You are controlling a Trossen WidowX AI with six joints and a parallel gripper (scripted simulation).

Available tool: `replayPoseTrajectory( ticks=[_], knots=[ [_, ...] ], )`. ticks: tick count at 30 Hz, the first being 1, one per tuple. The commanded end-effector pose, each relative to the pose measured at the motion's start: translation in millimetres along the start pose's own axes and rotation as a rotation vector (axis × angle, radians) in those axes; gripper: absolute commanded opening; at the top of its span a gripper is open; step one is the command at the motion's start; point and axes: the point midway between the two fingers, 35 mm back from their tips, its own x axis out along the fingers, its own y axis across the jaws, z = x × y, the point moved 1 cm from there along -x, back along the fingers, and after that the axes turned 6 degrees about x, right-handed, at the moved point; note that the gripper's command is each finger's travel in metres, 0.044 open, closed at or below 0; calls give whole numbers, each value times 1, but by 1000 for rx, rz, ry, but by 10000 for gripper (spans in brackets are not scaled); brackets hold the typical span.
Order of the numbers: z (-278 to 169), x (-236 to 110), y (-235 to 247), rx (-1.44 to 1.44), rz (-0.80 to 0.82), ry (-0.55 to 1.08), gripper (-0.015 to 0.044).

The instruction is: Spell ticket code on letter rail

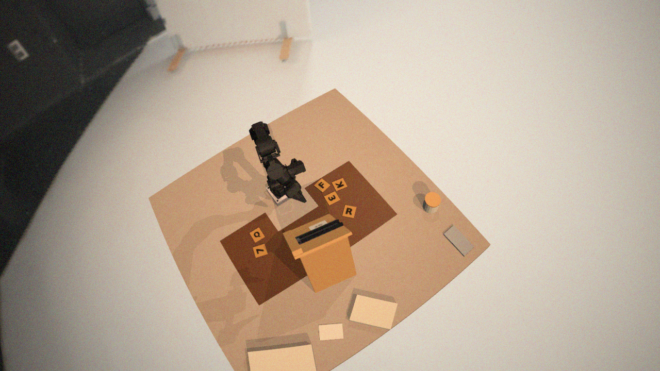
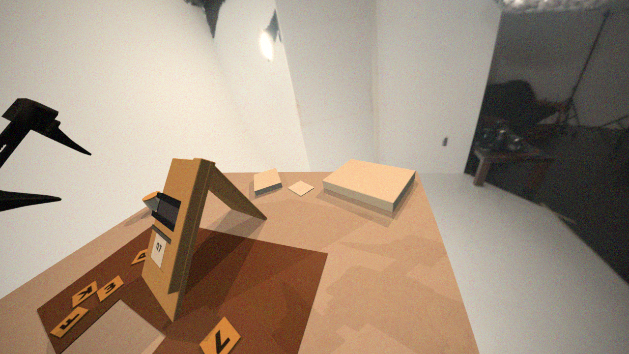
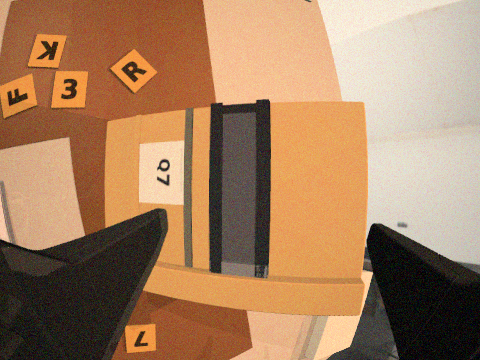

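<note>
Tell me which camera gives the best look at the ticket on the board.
The wrist view: the white ticket faces the camera squarely, turned sideways, and reads Q7, beside the dark letter rail. The exterior view shows it obliquely, its print small. From the top view it is only a pale sliver, unreadable.
</note>
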Motion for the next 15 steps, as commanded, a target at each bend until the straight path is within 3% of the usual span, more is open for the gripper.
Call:
replayPoseTrajectory(
  ticks=[1,6,8,10,15],
  knots=[
    [4,-2,0,5,-10,4,440],
    [4,-2,0,5,-10,4,440],
    [-4,2,-2,86,-6,26,387],
    [-26,14,-8,310,-2,87,340],
    [-91,40,-14,928,-38,260,340]
  ],
)
